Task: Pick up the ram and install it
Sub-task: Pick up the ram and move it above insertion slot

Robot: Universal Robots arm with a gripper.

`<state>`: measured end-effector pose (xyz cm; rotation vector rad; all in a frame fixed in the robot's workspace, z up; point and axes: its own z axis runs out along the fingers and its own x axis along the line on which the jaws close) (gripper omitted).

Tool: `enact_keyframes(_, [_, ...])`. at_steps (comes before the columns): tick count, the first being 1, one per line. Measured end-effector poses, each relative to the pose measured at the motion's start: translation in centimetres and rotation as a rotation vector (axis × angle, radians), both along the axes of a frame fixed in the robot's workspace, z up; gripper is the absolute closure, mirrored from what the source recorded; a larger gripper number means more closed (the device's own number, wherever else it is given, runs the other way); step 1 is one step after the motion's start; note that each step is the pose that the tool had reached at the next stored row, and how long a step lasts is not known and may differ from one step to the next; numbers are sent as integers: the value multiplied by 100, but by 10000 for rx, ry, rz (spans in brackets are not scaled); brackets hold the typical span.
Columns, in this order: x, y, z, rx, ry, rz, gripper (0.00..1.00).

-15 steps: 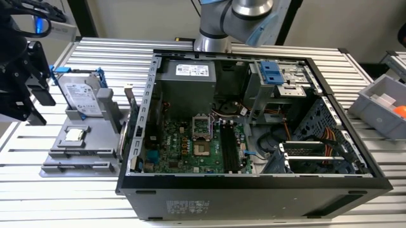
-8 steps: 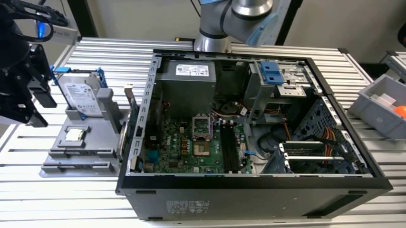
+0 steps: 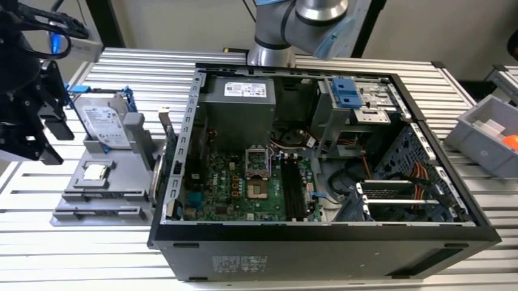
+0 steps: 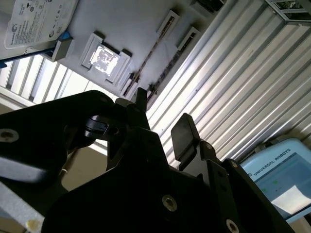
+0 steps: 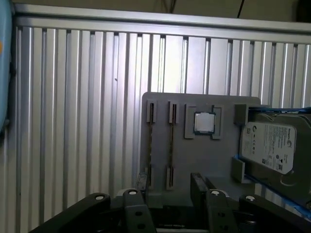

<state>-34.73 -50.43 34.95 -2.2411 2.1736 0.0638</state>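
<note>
The arm (image 3: 301, 17) holds the gripper (image 5: 169, 182) clear of the grey holder (image 5: 218, 160), fingers (image 5: 198, 187) pointing toward it. The jaws stand apart, empty. The ram (image 5: 171, 145) sits edge-up in a holder slot beyond the fingertips, in line with the gap, untouched.

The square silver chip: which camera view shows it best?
The first wrist view: the chip faces the camera squarely, unblocked. In the second wrist view the chip is tilted and washed by glare. In the exterior view the chip lies on the grey holder, seen from afar.
</note>
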Motion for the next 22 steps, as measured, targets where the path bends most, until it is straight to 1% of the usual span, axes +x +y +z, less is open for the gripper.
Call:
enact_keyframes(12, [0,0,-90,1,-1,0,0])
enact_keyframes(17, [0,0,-109,-1,10,-1,0])
enact_keyframes(22, [0,0,-126,1,9,0,0])
